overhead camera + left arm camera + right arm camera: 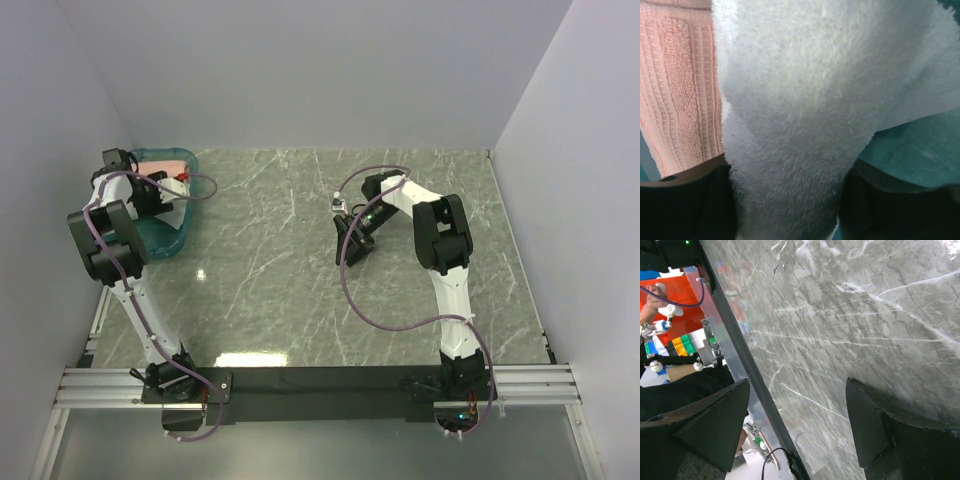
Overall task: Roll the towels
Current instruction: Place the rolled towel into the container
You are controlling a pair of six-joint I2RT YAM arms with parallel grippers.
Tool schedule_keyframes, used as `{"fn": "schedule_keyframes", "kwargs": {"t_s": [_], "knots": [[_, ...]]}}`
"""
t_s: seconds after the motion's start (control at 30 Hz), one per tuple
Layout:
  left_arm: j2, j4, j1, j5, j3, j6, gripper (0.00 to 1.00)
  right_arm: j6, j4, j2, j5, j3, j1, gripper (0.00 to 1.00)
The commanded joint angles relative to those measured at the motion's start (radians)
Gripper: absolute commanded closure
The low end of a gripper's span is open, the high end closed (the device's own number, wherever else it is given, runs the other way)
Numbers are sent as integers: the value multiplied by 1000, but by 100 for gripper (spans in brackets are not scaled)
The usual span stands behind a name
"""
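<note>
White towel (800, 100) being released by left gripper (790, 200), pink towel (680, 90) cropped, right gripper (797, 400) released

Even, diffuse light fills the top view; the marble table (280, 220) carries white glare patches near its front edge, and shadows stay faint. In the left wrist view the white towel (805, 100) sits close and blurred. The right wrist view's near-black fingers (715, 425) lose detail.

Two soft cloth towels are showing: one fluffy white towel (800, 100) and one ribbed salmon-pink towel (685, 85). One teal translucent plastic tray (168, 238) is sitting on one grey marble-patterned bench (280, 290).
</note>
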Motion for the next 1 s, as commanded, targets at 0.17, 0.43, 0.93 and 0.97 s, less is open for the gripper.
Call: {"fn": "schedule_keyframes", "kwargs": {"t_s": [0.17, 0.43, 0.93, 0.97], "knots": [[-8, -19, 16, -26, 19, 34, 14, -19, 14, 11, 17, -4, 1, 16], [-48, -64, 19, -9, 18, 54, 0, -19, 22, -4, 17, -15, 1, 15], [-192, -145, 28, 18, 18, 76, 1, -36, 30, -33, 3, -41, 3, 14], [-196, -154, 32, 23, 22, 80, 1, -42, 28, -35, 2, -43, 1, 14]]}}
